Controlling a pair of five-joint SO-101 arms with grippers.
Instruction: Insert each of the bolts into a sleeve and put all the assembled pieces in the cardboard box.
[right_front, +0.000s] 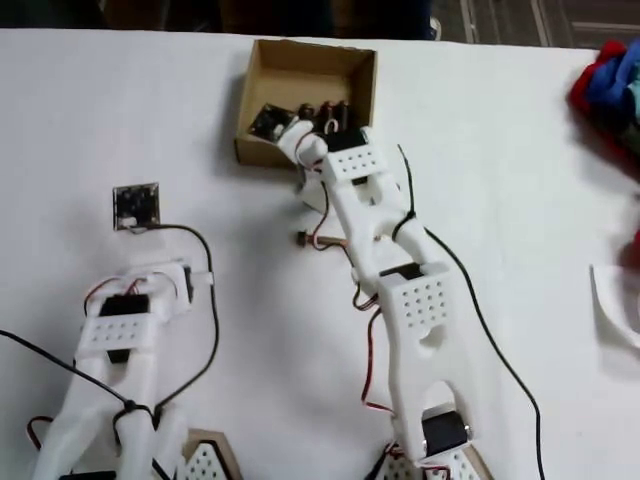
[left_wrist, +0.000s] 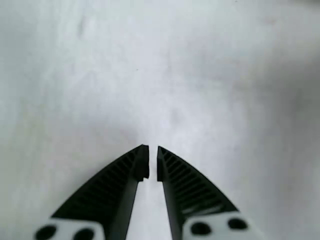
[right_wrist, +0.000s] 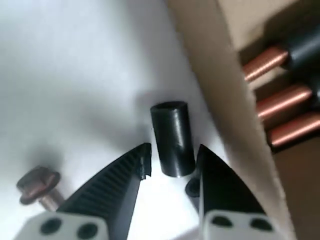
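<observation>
Two white robot arms at a white bench (right_front: 480, 150), seen from above and from each wrist. We see the right arm stretched out to the cardboard box (right_front: 310, 48), its right pincer (right_wrist: 173, 150) released and spread around a black sleeve (right_wrist: 171, 130). The sleeve lies on its side on the bench, just outside the box wall and between the jaws; we cannot tell whether either jaw touches it. A loose copper-coloured bolt (right_wrist: 36, 184) lies on the bench near it, well apart from the sleeve. Inside the box we make out several assembled pieces (right_wrist: 280, 97), copper shanks poking out of black sleeves. The left arm sits low at the near side of the bench, and its left pincer (left_wrist: 152, 160) is clenched on nothing, the tips a sliver apart above bare bench. We judge the task well along, with one bolt and one sleeve left to join, and the step in hand to be picking up that sleeve. The next move calls for closing squarely on the sleeve's round body so it does not roll, then lifting it clear of the box wall with its open end free for the bolt
</observation>
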